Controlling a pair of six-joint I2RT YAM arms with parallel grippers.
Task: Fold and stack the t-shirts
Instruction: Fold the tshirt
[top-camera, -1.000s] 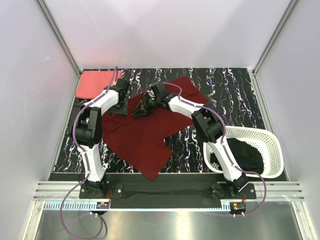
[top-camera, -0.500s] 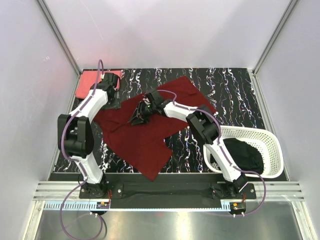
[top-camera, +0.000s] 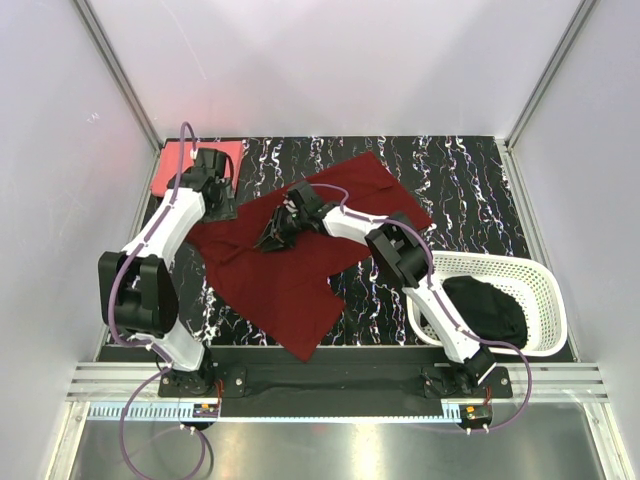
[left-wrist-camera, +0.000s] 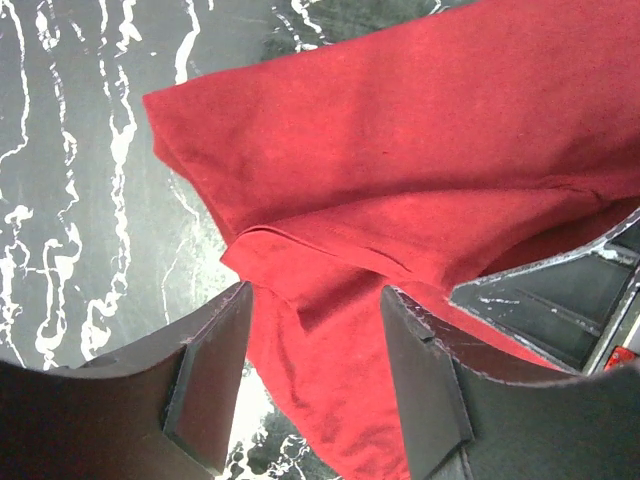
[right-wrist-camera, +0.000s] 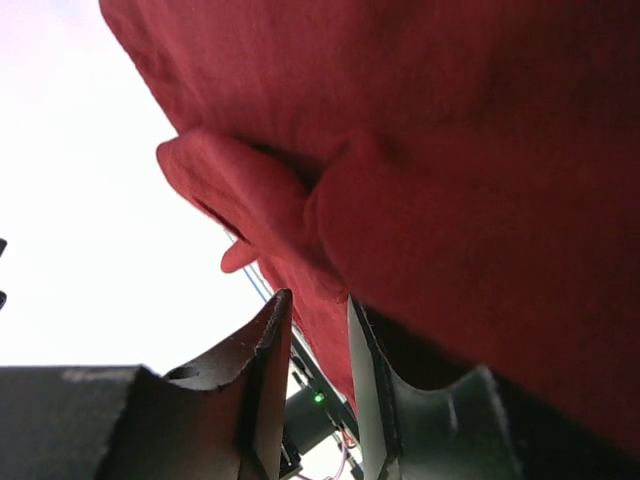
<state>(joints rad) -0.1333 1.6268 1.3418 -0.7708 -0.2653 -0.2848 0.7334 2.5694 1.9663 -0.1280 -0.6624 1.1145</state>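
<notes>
The dark maroon t-shirt (top-camera: 290, 270) lies partly spread and rumpled on the black marbled table (top-camera: 470, 180). My left gripper (top-camera: 217, 203) is open above the shirt's far left corner; in the left wrist view (left-wrist-camera: 315, 385) its fingers (left-wrist-camera: 210, 380) straddle a fold of maroon cloth (left-wrist-camera: 400, 170). My right gripper (top-camera: 272, 240) is slightly open over the maroon shirt near its middle; in the right wrist view (right-wrist-camera: 315, 335) cloth (right-wrist-camera: 450, 150) lies beyond the parted jaws. The coral pink t-shirt (top-camera: 178, 168) lies folded at the far left. The black t-shirt (top-camera: 488, 308) sits in the basket.
A white lattice basket (top-camera: 545, 300) stands at the near right beside the right arm. White walls with metal frame posts enclose the table on three sides. A black base rail (top-camera: 330, 380) runs along the near edge.
My left arm has swung its elbow out to the left and its gripper has shifted left toward the shirt's far left corner. My right gripper has drifted slightly left, holding nothing.
</notes>
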